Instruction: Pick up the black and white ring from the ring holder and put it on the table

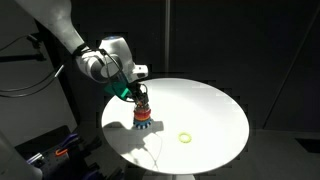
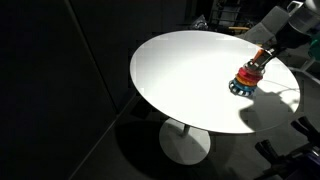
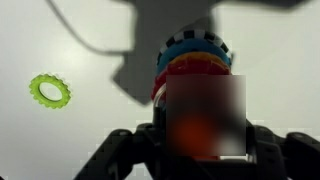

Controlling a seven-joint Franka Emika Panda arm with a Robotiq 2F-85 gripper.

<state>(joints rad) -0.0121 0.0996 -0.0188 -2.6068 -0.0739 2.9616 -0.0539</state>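
Note:
The ring holder (image 1: 143, 120) stands on the white round table (image 1: 210, 105), an orange peg with stacked coloured rings; it also shows in an exterior view (image 2: 245, 80). In the wrist view the stack (image 3: 195, 62) shows red and blue rings. The black and white ring (image 3: 196, 40) shows as a toothed edge at the stack's far, lower rim. My gripper (image 1: 140, 101) hangs right over the holder, and its tip also shows in an exterior view (image 2: 262, 57). In the wrist view its fingers (image 3: 200, 140) are closed on either side of the peg's top, gripping the holder. The peg's top is blurred.
A yellow-green toothed ring (image 1: 185, 137) lies flat on the table away from the holder, and shows in the wrist view (image 3: 48, 91). The table edge (image 2: 150, 95) drops into dark surroundings. The arm casts a shadow beside the stack.

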